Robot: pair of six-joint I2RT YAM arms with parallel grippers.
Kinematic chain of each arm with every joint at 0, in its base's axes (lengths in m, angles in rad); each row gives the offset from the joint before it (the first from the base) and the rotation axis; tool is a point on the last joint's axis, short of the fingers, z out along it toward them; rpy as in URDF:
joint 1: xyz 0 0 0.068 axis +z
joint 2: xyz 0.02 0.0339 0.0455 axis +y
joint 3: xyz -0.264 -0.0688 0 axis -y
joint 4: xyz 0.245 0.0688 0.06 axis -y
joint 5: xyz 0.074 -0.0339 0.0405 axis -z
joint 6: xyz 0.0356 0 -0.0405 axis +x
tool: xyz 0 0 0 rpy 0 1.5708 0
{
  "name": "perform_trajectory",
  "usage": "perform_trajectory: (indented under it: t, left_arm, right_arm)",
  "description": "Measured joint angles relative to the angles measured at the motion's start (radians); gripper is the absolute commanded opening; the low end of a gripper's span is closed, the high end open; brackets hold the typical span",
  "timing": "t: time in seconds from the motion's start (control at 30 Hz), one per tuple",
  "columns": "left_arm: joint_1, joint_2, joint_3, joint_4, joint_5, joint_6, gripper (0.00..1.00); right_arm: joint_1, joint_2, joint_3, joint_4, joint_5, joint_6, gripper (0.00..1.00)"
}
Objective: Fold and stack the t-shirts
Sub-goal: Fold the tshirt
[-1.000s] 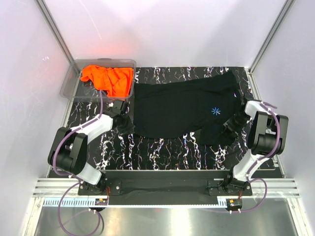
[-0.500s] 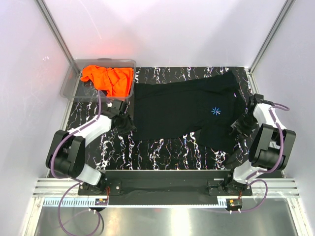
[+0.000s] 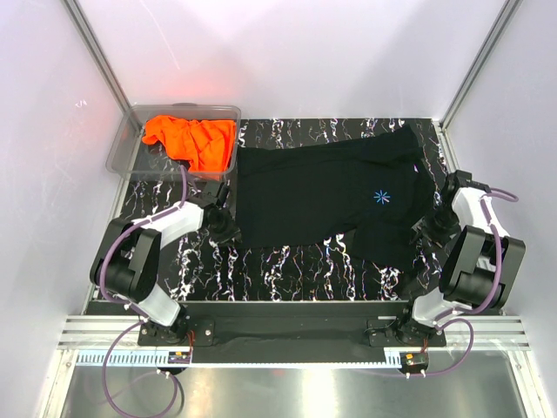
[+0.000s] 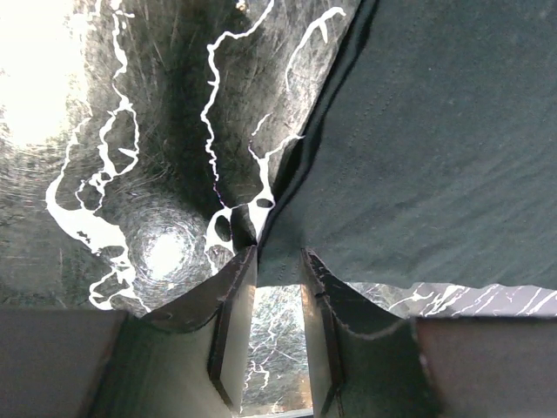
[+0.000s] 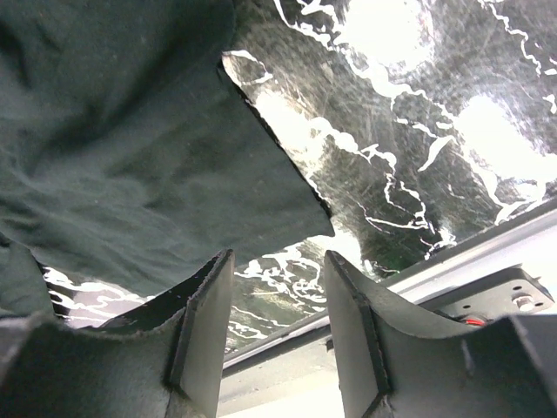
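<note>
Upper left: orange t-shirt (image 3: 193,139) bunched in clear plastic bin (image 3: 122,155). Left of centre: left gripper (image 3: 230,230), fingers narrowly apart, at the corner of the black t-shirt (image 3: 322,192). Centre: that shirt spread flat. Right: right gripper (image 3: 426,230), fingers apart, beside its edge.

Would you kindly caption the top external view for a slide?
Black t-shirt spread on marbled table between left gripper and right gripper; orange t-shirt in clear bin.

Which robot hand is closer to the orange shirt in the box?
Left. The left gripper is at the edge of the black shirt, close to the bin with the orange shirt; the right gripper is across the table.
</note>
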Motion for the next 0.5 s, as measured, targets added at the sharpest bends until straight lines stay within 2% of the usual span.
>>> perform_trajectory:
  t: [0.23, 0.4, 0.5]
  left_arm:
    - [0.0, 0.006, 0.005, -0.008, -0.003, -0.024, 0.38]
    - [-0.017, 0.013, 0.021, -0.026, -0.014, -0.031, 0.49]
    - [-0.03, 0.007, 0.024, -0.042, -0.029, -0.032, 0.5]
  right_arm:
    - [0.0, -0.021, -0.018, -0.003, 0.0, 0.0, 0.52]
    - [0.0, -0.022, -0.023, -0.005, 0.0, 0.0, 0.52]
    - [0.0, -0.024, -0.027, -0.005, 0.0, 0.0, 0.52]
